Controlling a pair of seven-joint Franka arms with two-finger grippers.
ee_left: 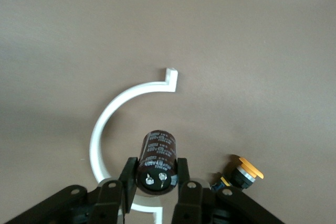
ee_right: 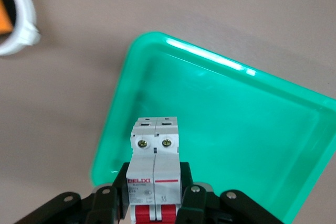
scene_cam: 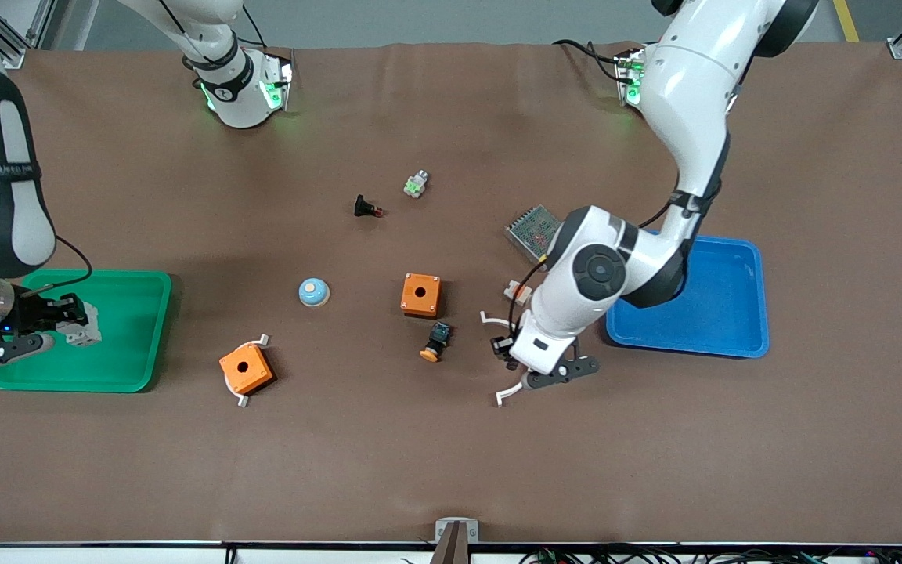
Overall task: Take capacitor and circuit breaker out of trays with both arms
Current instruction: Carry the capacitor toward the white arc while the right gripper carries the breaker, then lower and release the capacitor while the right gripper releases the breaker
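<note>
L gripper clamped on the capacitor, fingers pressed to its sides, held over the white ring clip on the brown table. At 3 o'clock of the capacitor in the L wrist view: black push-button w/ orange cap. Blue tray sits toward the L arm's end of the table.

R gripper clamped on the breaker, red switch end between the fingers, held over the green tray. In the front view, orange box at 12 o'clock of the push-button.
</note>
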